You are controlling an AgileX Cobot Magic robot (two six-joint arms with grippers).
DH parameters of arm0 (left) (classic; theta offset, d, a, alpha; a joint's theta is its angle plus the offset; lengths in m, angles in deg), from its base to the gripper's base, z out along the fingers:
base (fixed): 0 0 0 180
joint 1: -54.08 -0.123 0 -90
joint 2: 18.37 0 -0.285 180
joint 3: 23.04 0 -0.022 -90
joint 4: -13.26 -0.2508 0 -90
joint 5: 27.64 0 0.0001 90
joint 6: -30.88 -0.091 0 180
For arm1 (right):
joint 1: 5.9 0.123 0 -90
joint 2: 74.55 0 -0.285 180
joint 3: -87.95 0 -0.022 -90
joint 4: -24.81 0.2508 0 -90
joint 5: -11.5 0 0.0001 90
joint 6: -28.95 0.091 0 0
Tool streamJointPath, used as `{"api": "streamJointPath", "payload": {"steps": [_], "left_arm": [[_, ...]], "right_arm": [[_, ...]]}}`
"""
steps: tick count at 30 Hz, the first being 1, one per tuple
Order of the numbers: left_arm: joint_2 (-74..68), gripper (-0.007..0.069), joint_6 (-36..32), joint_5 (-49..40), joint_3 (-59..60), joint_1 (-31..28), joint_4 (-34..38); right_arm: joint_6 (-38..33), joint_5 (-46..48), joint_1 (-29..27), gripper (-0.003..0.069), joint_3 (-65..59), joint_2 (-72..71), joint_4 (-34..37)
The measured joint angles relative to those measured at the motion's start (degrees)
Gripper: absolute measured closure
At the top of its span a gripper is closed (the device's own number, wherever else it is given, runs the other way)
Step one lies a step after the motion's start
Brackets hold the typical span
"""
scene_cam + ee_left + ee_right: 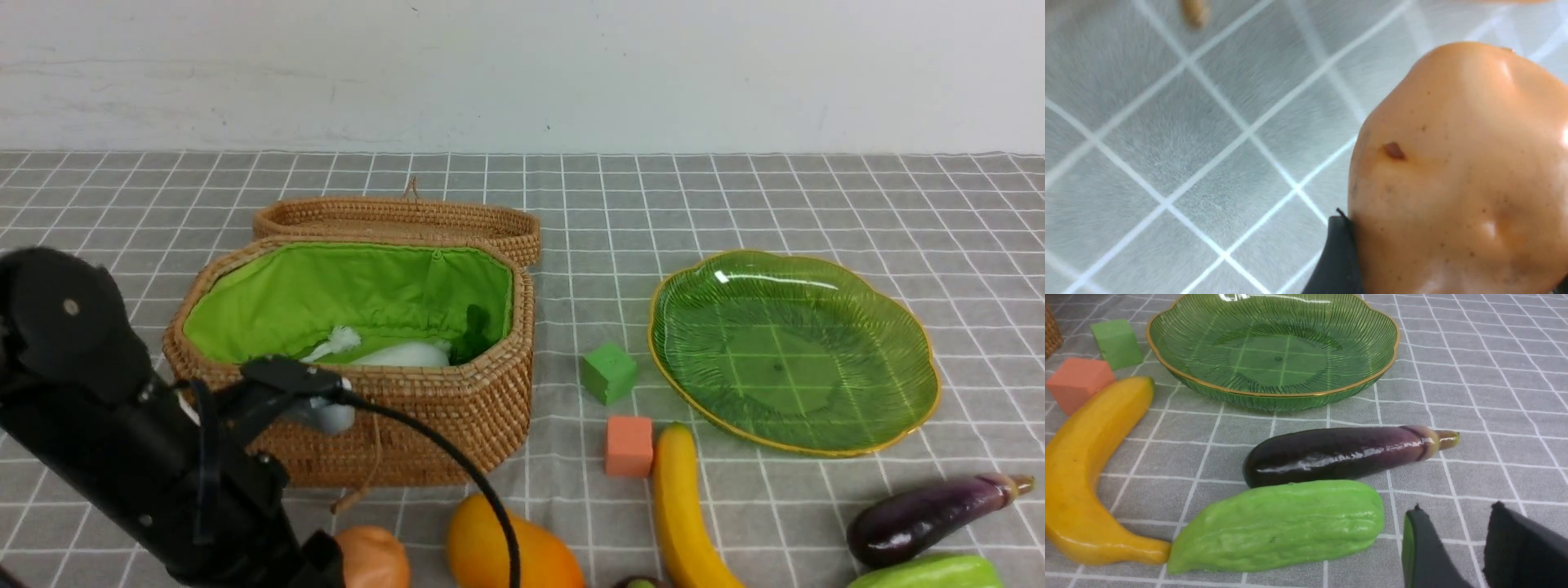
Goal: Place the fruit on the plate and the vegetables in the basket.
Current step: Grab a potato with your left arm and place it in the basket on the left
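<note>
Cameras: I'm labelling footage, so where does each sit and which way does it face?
Front view: between the arms, facing forward over basket, plate and wall; left arm shows.
Left wrist view: on the left wrist, close above potato and cloth; one left pincer finger shows.
Right wrist view: on the right wrist, low, facing gourd, eggplant, plate; right pincer fingers show.
Shared: front and right wrist both show plate, banana, eggplant.

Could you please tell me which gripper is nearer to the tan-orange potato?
The left. The left gripper straddles the potato, a finger against its side. The right gripper is off by the green gourd and eggplant, well away from it.
</note>
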Motion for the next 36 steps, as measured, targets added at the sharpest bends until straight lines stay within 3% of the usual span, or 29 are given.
{"api": "streamJointPath", "payload": {"steps": [6, 12, 16, 26, 36], "left_arm": [[8.83, 0.0039, 0.0, 2.18, -6.35, 0.0, -1.16], [11.68, 0.0039, 0.0, 22.71, -9.02, 0.0, -0.96], [7.39, 0.0039, 0.0, 30.14, -9.02, 0.0, 0.13], [-5.95, 0.0039, 0.0, 33.48, -9.02, 0.0, 3.34], [-7.21, 0.0032, 0.23, 35.18, -9.02, 0.0, 6.06]], "right_arm": [[0.0, 0.0, 0.0, 0.0417, 0.0, 0.0, 0.0], [0.0, 0.0, 0.0, 0.0417, 0.0, 0.0, 0.0], [0.0, 0.0, 0.0, 0.0417, 0.0, 0.0, 0.0], [0.0, 0.0, 0.0, 0.0417, 0.0, 0.0, 0.0], [0.0, 0.0, 0.0, 0.0417, 0.0, 0.0, 0.0]]}}
